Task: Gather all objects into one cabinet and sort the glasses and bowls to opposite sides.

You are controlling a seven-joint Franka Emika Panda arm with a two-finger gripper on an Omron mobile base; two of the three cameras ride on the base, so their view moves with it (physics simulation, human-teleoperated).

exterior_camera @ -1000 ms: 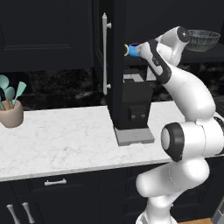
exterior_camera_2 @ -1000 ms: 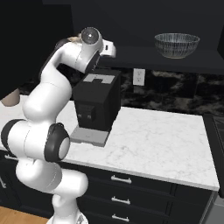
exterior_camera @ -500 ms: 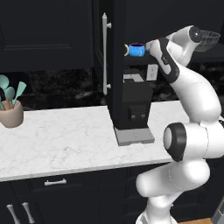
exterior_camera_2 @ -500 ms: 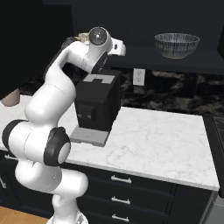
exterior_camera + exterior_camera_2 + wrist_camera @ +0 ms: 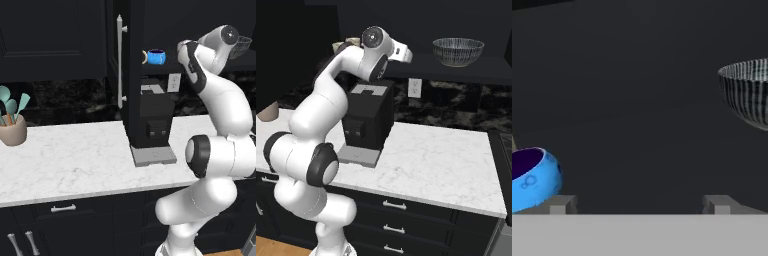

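Gripper [image 5: 639, 204] spread and empty between blue cup [image 5: 531, 177], lower left of the hand view, and bowl [image 5: 747, 92], upper right, apparently kept apart for sorting.

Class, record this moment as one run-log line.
gripper: open, empty | blue vessel: on cabinet shelf | see-through bowl: same shelf, apart | coffee machine: on counter

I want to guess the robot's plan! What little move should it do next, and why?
Probably pull its hand back out of the cabinet. The fingers are wide open and hold nothing, and the blue cup already sits on the shelf, far from the bowl.
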